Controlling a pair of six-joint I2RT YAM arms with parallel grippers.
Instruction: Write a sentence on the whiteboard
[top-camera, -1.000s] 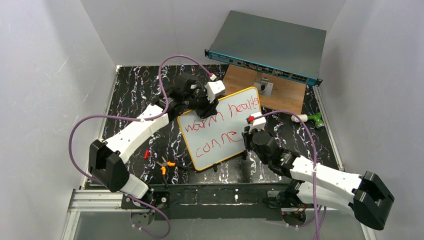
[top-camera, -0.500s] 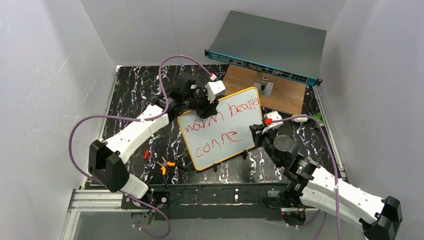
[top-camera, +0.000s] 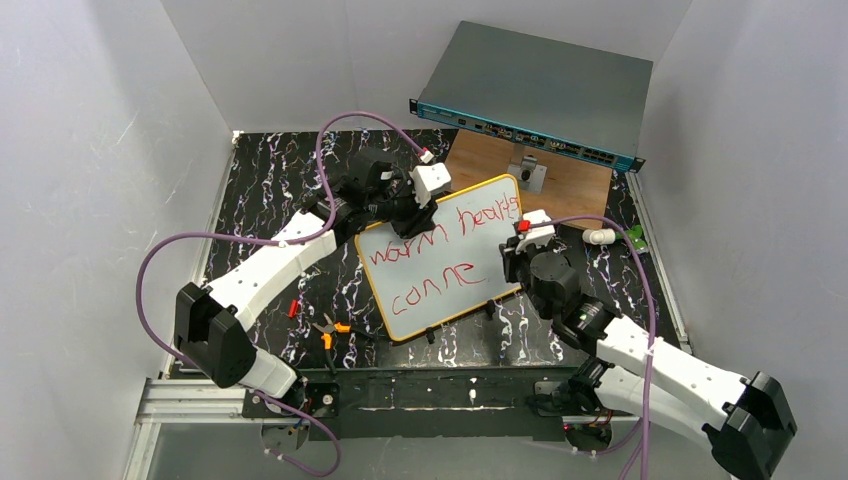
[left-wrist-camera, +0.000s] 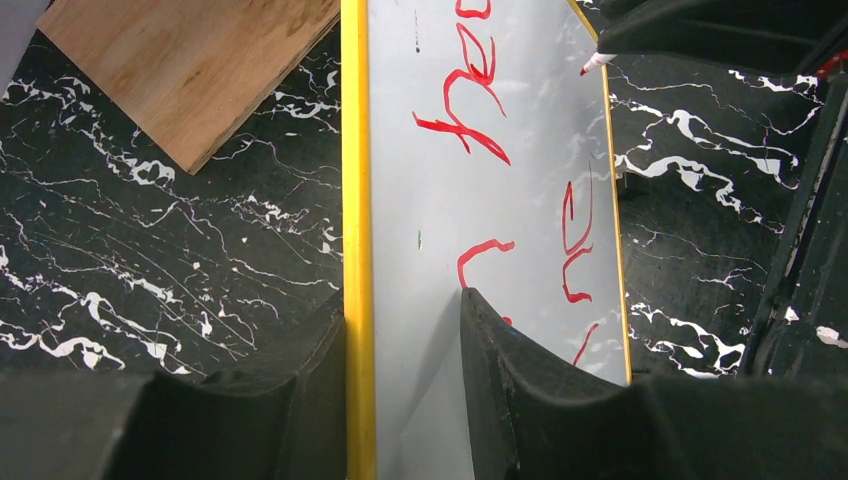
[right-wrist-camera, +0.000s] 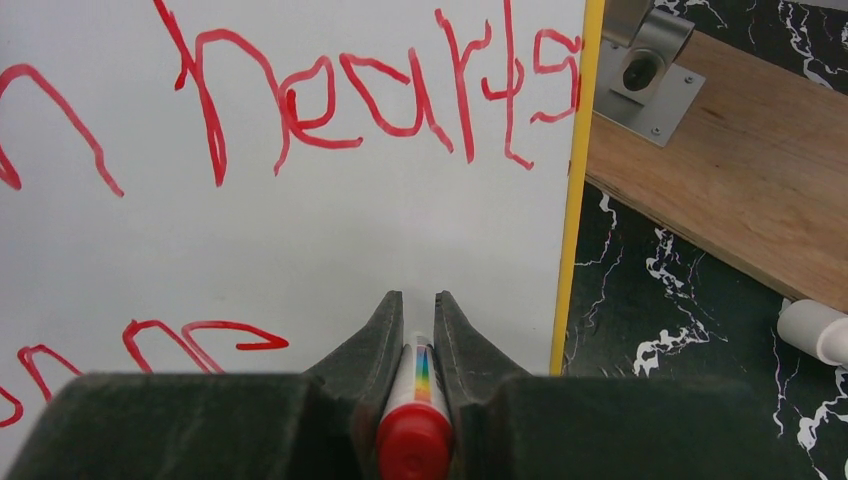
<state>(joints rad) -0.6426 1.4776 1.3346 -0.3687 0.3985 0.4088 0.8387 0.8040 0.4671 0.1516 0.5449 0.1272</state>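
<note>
Finishing the second line falls to you: on the black marbled table (top-camera: 260, 200), the whiteboard (top-camera: 440, 315) sits mid-table, its lower rim toward the near edge and its far rim pinched near the middle by the left pincer (left-wrist-camera: 400, 300). The right pincer (right-wrist-camera: 412, 300), clamped on a red marker (right-wrist-camera: 415, 400), hovers by the board's right rim. The sentence (right-wrist-camera: 330, 100) reads "warm hearts" over "conne". Bring the tip down just right of the last letter, press lightly, and brace the board firmly so strokes do not skid.
</note>
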